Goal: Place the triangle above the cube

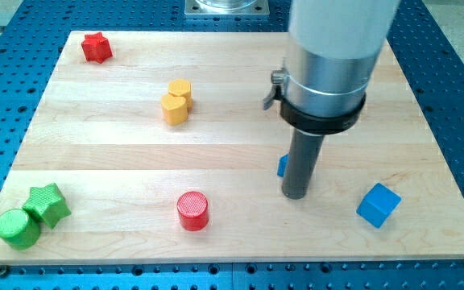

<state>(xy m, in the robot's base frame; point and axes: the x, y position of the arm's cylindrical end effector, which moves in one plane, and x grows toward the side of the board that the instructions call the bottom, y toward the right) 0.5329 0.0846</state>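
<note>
1. Nearest the camera: the wooden board (119, 153), its front edge along the view's bottom. Everything below is placed relative to the blue cube (378, 205), which sits near the board's bottom right.
2. Arm housing (333, 56), big grey cylinder, up and to the left of the cube. No claw on this rig, so no apart or together to report; only a dark rod.
3. My tip (295, 195) rests on the board, left of the cube with a clear gap.
4. Blue triangle (282, 166): only a sliver shows, at the rod's left side and mostly hidden behind it. Shape can't be confirmed. It lies left of and slightly above the cube; contact with the rod unclear.
5. Other blocks, all far left of the cube: green cylinder (17, 229), green star (48, 204), red cylinder (192, 210), yellow block (176, 101), red star (97, 47).
6. Step in hand, my judgement: triangle needs to go right and up. Get the tip to its left side, push rightward in short strokes, stay clear of the cube.
</note>
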